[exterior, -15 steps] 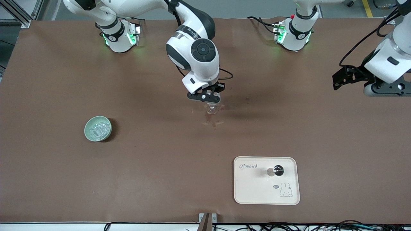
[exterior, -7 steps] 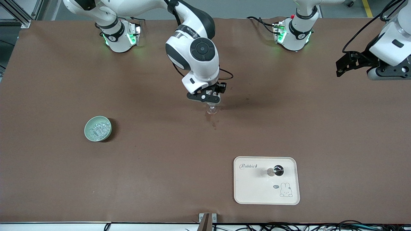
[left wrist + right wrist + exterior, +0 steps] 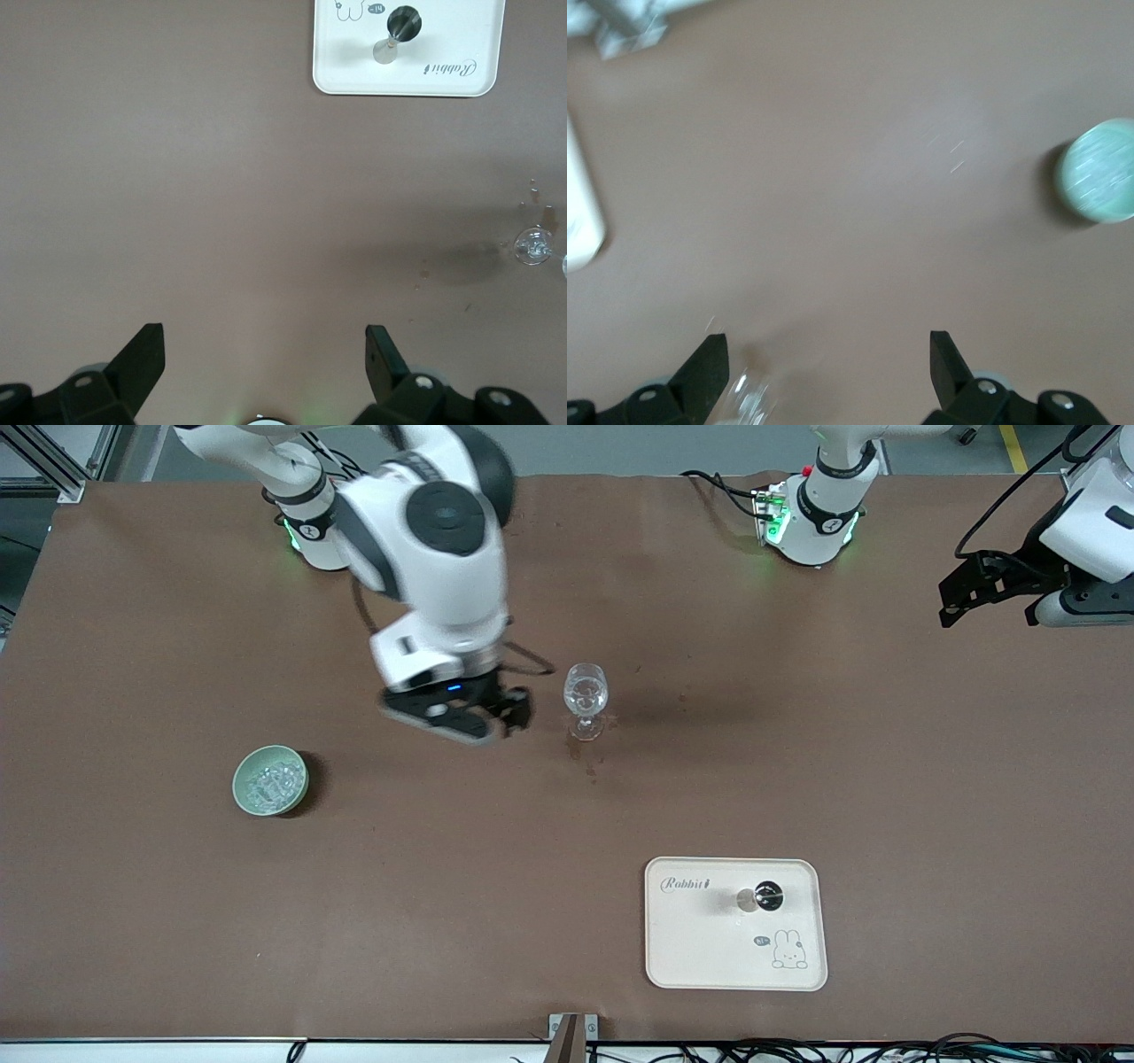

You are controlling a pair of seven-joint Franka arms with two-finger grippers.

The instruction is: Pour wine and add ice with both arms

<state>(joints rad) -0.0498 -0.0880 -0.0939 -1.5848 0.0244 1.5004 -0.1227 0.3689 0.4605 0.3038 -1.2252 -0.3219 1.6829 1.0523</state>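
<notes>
The right gripper (image 3: 461,722) has its jaws spread wide with nothing between them, as its own wrist view shows (image 3: 824,367). It hangs over bare table between the glass (image 3: 586,695) and the bowl (image 3: 270,779), closer to the glass. The left gripper (image 3: 983,589) is likewise spread and empty (image 3: 266,359), held high over the left arm's end of the table, where that arm waits.

The stemmed glass stands upright near the middle of the table (a few small dark spots mark the cloth just in front of its foot), with clear glinting contents in its cup. The ice (image 3: 268,782) lies heaped in the pale green bowl toward the right arm's end. A cream tray (image 3: 700,948), nearer the camera than the glass, carries a dark-topped stopper (image 3: 764,896).
</notes>
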